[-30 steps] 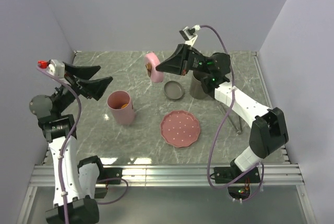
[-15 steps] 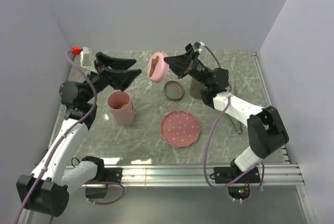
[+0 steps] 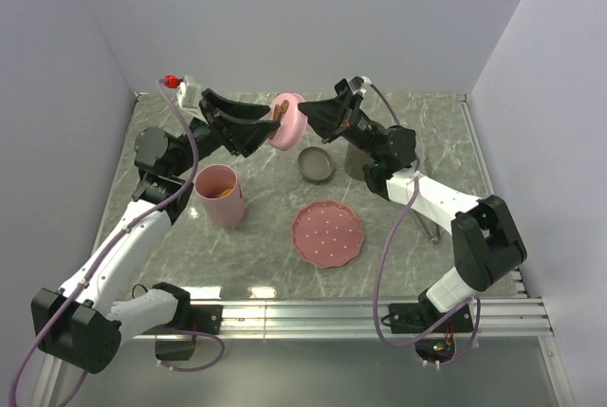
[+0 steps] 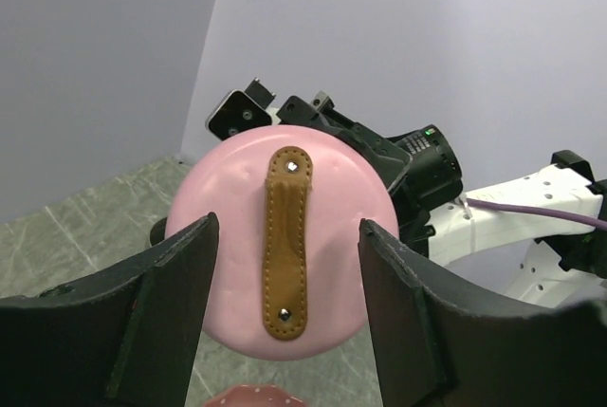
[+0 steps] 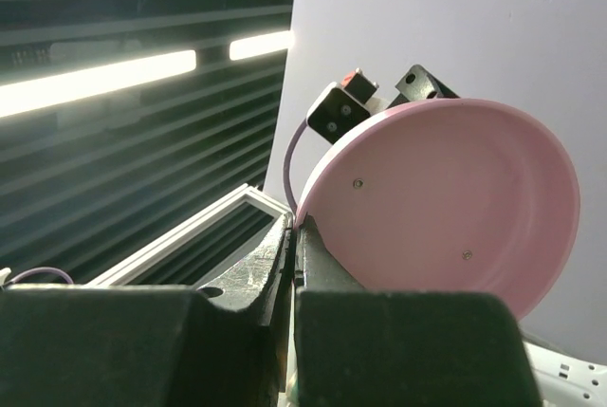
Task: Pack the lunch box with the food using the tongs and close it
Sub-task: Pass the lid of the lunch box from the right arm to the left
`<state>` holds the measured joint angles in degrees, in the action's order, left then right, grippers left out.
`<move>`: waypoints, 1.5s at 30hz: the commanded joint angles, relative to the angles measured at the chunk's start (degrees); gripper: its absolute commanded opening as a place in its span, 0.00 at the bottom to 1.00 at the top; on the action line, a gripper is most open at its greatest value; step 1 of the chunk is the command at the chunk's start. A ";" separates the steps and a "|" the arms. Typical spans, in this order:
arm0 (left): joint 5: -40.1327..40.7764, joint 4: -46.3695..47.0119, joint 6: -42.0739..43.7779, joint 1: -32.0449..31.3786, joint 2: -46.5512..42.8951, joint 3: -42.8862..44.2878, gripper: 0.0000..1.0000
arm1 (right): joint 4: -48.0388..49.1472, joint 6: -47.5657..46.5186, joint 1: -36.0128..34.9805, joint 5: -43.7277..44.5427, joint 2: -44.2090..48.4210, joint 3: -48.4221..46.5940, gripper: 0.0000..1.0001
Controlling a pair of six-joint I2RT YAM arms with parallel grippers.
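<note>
Swinging in from the left side of the table over the last second, the left gripper [image 3: 266, 130] now reaches up toward the middle, right at the pink round lid [image 3: 287, 120] with a tan stitched strap [image 4: 286, 241] across its top. The right arm has turned the lid so that its strapped face points at the left gripper.

The right gripper [image 3: 308, 119] holds the lid in the air, edge-on above the grey marble-patterned table [image 3: 398, 236]. Its fingers are pinched tight on the lid's rim, as the right wrist view shows. The left gripper's jaws stand apart, one finger on each side of the strap. They overlap the lid's face in the left wrist view, but clamp nothing that can be seen.

Below the left gripper, the pink cylindrical lunch box body [image 3: 220, 200] stands upright on the table, with something orange [image 3: 225, 192] inside it. A shallow grey round dish [image 3: 316, 164] lies under the lid, near a grey cylinder [image 3: 358, 158] partly hidden by the right arm. The pink scalloped plate [image 3: 328, 233] sits nearer the arms' bases. The slim grey metal tongs [image 3: 433, 230] lie to the right of the plate, partly under the right arm.
</note>
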<state>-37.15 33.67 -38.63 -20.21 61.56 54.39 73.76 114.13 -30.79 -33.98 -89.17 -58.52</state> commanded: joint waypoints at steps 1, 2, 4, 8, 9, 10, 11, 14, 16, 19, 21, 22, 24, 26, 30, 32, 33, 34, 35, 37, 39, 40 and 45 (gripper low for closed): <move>2.25 -2.11 4.09 -0.62 0.49 2.91 0.65 | 8.16 3.03 -1.20 0.67 1.98 -1.59 0.00; 2.51 -3.25 4.70 -0.88 0.58 3.26 0.64 | 8.07 2.68 -1.29 0.41 2.06 -1.77 0.00; 3.22 -4.48 6.72 -1.24 0.58 3.79 0.63 | 7.72 2.51 -1.65 0.14 1.98 -1.86 0.00; 4.53 -8.08 9.80 -2.46 0.75 5.02 0.60 | 7.28 2.42 -2.17 0.31 1.45 -1.86 0.00; 4.54 -8.62 10.33 -2.56 0.93 5.11 0.59 | 7.28 2.42 -2.26 0.23 1.36 -2.03 0.00; 4.45 -8.62 10.33 -2.64 0.93 5.20 0.57 | 7.37 2.42 -2.61 0.14 1.36 -2.12 0.00; 4.02 -8.62 10.33 -2.73 1.19 5.20 0.56 | 7.37 2.42 -2.70 0.05 1.28 -2.30 0.00; 2.70 -7.66 9.54 -3.00 1.37 5.02 0.47 | 7.63 2.68 -2.79 0.14 1.36 -2.30 0.00; 1.99 -7.48 9.10 -3.08 1.54 5.11 0.38 | 7.80 2.68 -2.79 0.14 1.27 -2.12 0.00; 0.50 -7.57 8.57 -3.08 1.63 5.11 0.24 | 8.07 2.59 -2.61 0.23 1.45 -2.12 0.00; -0.03 -7.22 7.70 -3.09 1.46 4.76 0.19 | 8.16 2.51 -2.53 0.23 1.36 -2.21 0.00; -0.21 -7.22 7.43 -3.17 1.37 4.59 0.12 | 7.98 2.50 -2.53 0.05 1.36 -2.21 0.00; -0.56 -7.30 6.91 -3.08 0.93 4.41 0.01 | 7.46 2.07 -2.35 -0.12 1.45 -2.04 0.00; -0.21 -7.92 6.73 -3.08 0.32 4.23 0.01 | 6.32 1.37 -2.09 -0.91 1.54 -1.95 0.00; 1.29 -11.25 8.13 -3.08 -0.65 4.50 0.01 | 4.82 0.40 -1.21 -1.44 1.63 -1.33 0.05; 1.90 -12.92 8.40 -3.00 -1.35 4.58 0.01 | 3.34 -0.30 -0.94 -2.14 1.54 -1.24 0.15; 1.99 -13.28 8.57 -2.91 -1.53 4.58 0.01 | 2.89 -0.57 -0.94 -2.49 1.54 -1.16 0.27; 2.08 -14.32 8.75 -2.82 -1.79 4.76 0.01 | 2.45 -0.92 -0.94 -2.76 1.54 -0.98 0.33; 2.69 -14.94 9.27 -2.65 -2.23 4.85 0.01 | 1.40 -1.71 -0.94 -3.28 1.54 -0.81 0.38; 3.31 -17.22 10.15 -2.21 -2.84 5.46 0.01 | -0.18 -3.11 -0.68 -3.55 1.63 -0.37 0.52; 4.19 -19.16 12.08 -1.68 -3.37 6.07 0.01 | -2.20 -4.34 -0.33 -4.08 1.54 0.07 0.55; 4.36 -20.39 13.13 -1.42 -3.72 6.51 0.01 | -3.69 -5.39 0.02 -4.52 1.63 0.25 0.58; 8.21 -37.41 23.32 1.22 -5.31 9.76 0.01 | -14.76 -16.02 2.04 -7.94 2.59 -0.27 0.78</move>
<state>-32.62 6.87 -23.03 -20.36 58.72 60.12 65.78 106.19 -30.15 -39.09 -89.08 -58.48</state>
